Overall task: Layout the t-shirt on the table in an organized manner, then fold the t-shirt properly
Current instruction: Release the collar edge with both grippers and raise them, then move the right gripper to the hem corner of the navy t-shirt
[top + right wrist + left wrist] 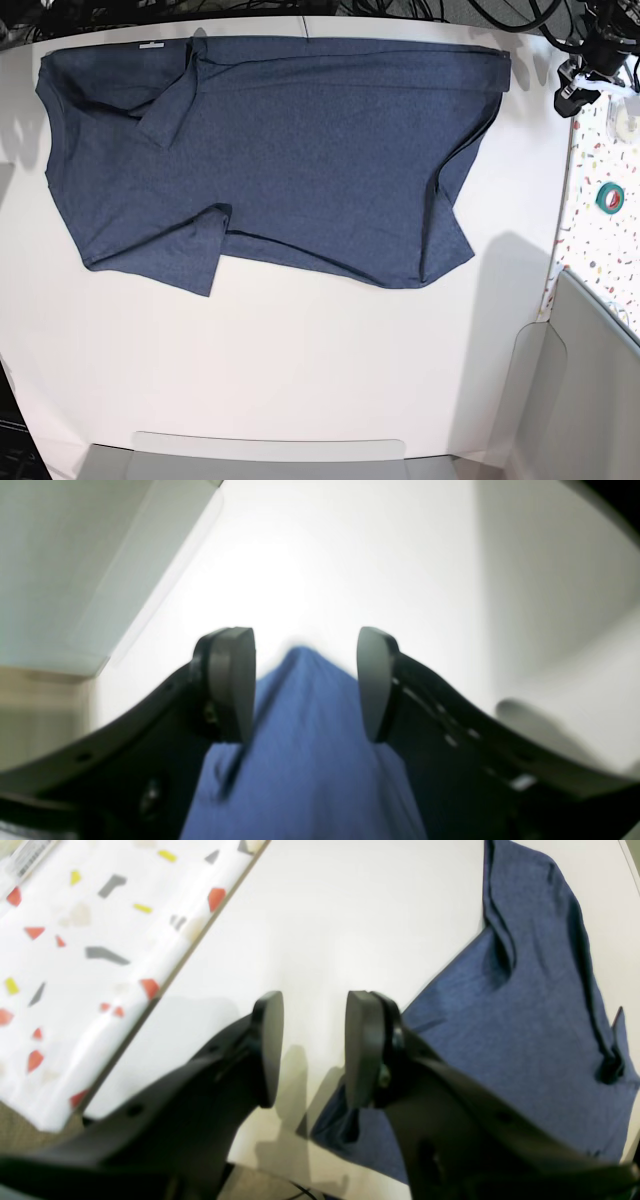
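Note:
The dark navy t-shirt [290, 160] lies spread across the far half of the white table [300, 370], with one sleeve folded over near the collar and a small white neck label at the far edge. Only my left gripper shows in the base view. In the left wrist view my left gripper [314, 1050] is open over bare table [325, 915]. The t-shirt [520, 1030] lies to its right, a corner reaching under the right finger [362, 1050]. In the right wrist view my right gripper [305, 685] is open, and a pointed tip of the t-shirt [305, 740] lies loose between the fingers.
A narrow confetti-speckled surface [610, 150] borders the table on the right and carries a green tape roll [609, 198]. Grey panels stand at the near edge [270, 455] and near right [590, 380]. Cables hang along the far edge.

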Controlling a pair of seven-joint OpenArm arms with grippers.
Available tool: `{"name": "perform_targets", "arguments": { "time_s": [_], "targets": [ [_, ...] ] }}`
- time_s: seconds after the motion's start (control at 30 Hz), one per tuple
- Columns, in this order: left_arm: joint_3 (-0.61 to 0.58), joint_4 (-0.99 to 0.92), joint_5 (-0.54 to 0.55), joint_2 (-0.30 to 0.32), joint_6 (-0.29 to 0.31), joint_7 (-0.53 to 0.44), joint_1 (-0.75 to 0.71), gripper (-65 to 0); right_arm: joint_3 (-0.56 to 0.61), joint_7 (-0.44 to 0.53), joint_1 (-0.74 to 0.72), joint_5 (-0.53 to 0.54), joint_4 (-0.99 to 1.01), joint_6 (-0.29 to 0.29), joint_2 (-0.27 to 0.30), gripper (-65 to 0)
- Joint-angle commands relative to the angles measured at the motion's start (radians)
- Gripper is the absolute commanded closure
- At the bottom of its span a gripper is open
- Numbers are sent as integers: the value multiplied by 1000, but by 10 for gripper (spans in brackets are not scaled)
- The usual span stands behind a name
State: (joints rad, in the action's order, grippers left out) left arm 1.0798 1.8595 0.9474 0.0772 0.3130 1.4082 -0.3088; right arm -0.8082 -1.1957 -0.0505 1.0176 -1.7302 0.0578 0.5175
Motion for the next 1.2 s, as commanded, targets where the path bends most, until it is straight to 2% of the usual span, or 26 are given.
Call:
{"name": "perform_targets", "arguments": {
  "time_s": [0.0, 0.07, 0.1, 0.17, 0.2, 0.3, 0.37, 0.4, 0.5, 0.63, 0.77, 1.0, 1.17],
  "targets": [
    [6, 16, 12, 17, -1, -12, 3, -208, 77, 10, -81, -26, -15, -5, 36, -320],
    [3, 16, 12, 17, -1, -12, 3, -208, 261, 10, -225, -122, 6, -9, 39, -320],
    [1, 16, 14, 17, -1, -12, 3, -208, 352, 12, -295, -167, 42, -32, 39, -319],
    [0, 15, 14, 16, -1, -12, 4, -208, 485, 14, -417, -233, 138, -143, 30, -319],
    [0, 15, 14, 16, -1, -12, 4, -208, 542, 17, -475, -257, 212, -226, 23, -319],
    [0, 12, 14, 14, -1, -12, 4, -208, 619, 32, -595, -316, 461, -448, -38, -319],
    [0, 12, 9, 16, -1, -12, 4, -208, 643, 44, -673, -365, 645, -568, -73, -319],
    [0, 12, 9, 16, -1, -12, 4, -208, 654, 46, -710, -394, 741, -616, -92, -319],
    [0, 10, 9, 17, -1, -12, 4, -208, 657, 46, -793, -468, 956, -692, -141, -319],
    [-2, 10, 9, 17, -1, -12, 21, -208, 659, 70, -859, -494, 1154, -751, -185, -319],
    [-2, 10, 9, 17, -1, -12, 33, -208, 662, 141, -862, -514, 1186, -746, -187, -319],
    [-2, 10, 9, 17, -1, -12, 33, -208, 682, 346, -831, -810, 1188, -744, -198, -319],
    [-2, 10, 12, 17, -1, -12, 32, -208, 680, 400, -783, -868, 1188, -744, -202, -320]
  ]
}}
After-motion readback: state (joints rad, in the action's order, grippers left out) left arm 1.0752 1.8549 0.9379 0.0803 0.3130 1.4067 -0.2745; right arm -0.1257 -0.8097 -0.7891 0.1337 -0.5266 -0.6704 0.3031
